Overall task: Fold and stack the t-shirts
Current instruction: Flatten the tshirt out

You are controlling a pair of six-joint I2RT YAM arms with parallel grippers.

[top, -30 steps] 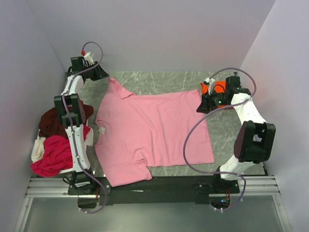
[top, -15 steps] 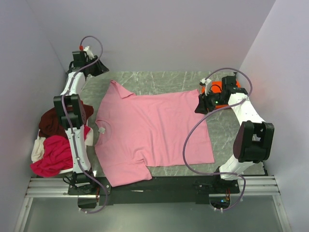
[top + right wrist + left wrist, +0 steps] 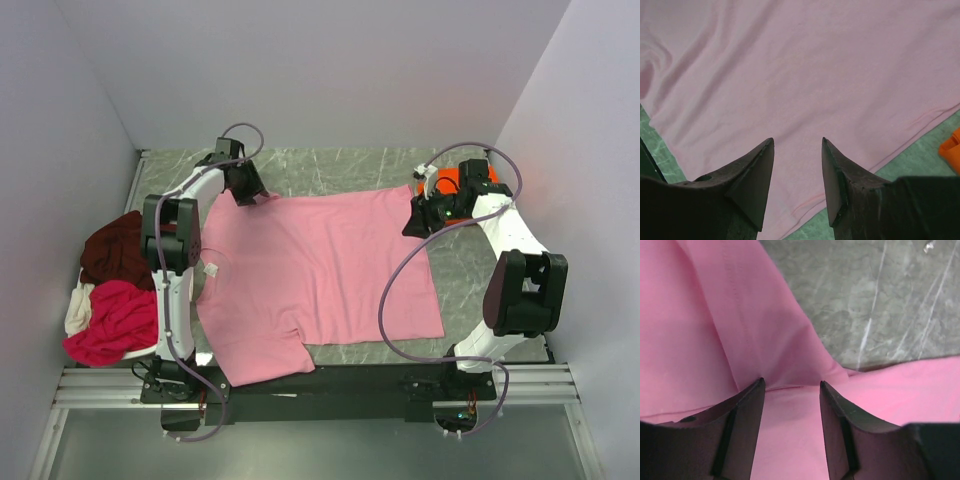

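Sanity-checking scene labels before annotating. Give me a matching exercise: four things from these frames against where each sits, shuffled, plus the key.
Things:
1. pink t-shirt
2. orange t-shirt
3. maroon t-shirt
4. left gripper

Places:
A. heaped at the left edge of the table
B. over the pink shirt's far sleeve seam
C. spread flat in the middle
D. far right, just past the pink shirt's hem

Pairs: 1-C, 2-D, 3-A, 4-B
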